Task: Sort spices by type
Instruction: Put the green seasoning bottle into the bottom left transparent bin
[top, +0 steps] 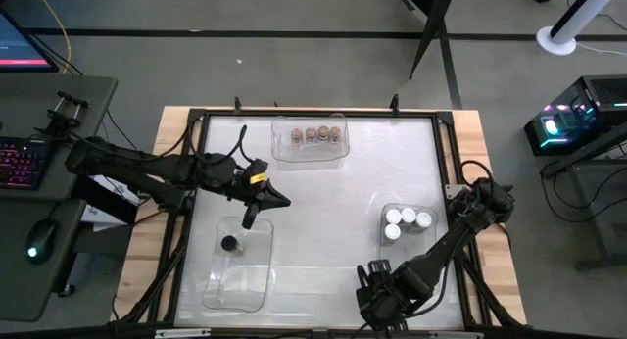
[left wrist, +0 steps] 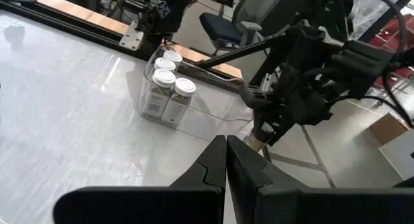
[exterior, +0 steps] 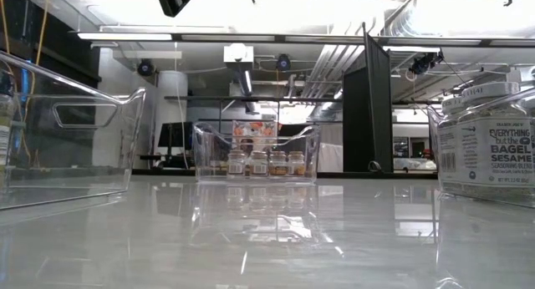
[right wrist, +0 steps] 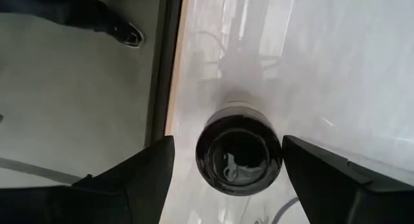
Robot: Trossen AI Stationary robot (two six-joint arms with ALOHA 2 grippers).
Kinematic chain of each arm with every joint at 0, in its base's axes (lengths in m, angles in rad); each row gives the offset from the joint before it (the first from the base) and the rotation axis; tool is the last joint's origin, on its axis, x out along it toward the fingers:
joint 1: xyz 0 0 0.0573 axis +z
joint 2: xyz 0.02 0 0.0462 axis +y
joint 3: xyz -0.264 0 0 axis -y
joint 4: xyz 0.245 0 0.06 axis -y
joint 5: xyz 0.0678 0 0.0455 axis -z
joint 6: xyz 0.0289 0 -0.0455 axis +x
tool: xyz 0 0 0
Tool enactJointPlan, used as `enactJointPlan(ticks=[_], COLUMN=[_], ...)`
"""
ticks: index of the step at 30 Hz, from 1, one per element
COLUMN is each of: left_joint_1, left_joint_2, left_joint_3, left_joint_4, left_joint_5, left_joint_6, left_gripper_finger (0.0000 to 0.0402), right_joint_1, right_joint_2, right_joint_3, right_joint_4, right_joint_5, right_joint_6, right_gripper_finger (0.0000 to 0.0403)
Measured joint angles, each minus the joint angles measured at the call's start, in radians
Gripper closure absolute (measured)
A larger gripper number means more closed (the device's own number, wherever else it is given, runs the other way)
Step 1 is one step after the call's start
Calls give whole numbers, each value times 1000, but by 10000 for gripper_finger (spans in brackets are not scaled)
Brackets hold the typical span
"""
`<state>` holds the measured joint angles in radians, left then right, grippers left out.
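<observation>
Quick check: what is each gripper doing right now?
Left gripper: fingers shut, holding nothing, above the left bin.
Right gripper: fingers open, straddling a black-lidded jar, not gripping it.

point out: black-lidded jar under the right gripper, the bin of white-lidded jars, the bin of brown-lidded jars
black-lidded jar (right wrist: pixel 239 154), right wrist view, middle of its lid.
bin of white-lidded jars (top: pixel 428 211), high view, right wall.
bin of brown-lidded jars (top: pixel 310 157), high view, near rim.

Four white-lidded jars, black-lidded jar
</observation>
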<state>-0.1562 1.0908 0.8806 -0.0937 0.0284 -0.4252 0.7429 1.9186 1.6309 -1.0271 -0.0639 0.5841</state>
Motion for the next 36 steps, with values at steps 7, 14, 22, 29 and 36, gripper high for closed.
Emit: enactJointPlan(ticks=[7, 14, 22, 29, 36], left_joint_1=[0, 0, 0, 0, -1], left_joint_2=[0, -2, -51, -158, -266], left_joint_3=[0, 0, 0, 0, 0], left_joint_4=[0, 1, 43, 39, 18], left_joint_5=[-15, -16, -15, -15, -9], left_joint_6=[0, -1, 20, 18, 26], left_gripper_finger=[401, 401, 401, 401, 401], right_joint_1=[4, 4, -2, -89, -280], right_joint_2=[-6, -3, -3, 1, 0], right_joint_3=[-73, -87, -79, 68, 260], right_joint_4=[64, 92, 48, -67, -89], right_joint_5=[11, 33, 25, 97, 269], right_joint_6=[17, -16, -38, -230, -624], right_gripper_finger=[120, 135, 204, 204, 204])
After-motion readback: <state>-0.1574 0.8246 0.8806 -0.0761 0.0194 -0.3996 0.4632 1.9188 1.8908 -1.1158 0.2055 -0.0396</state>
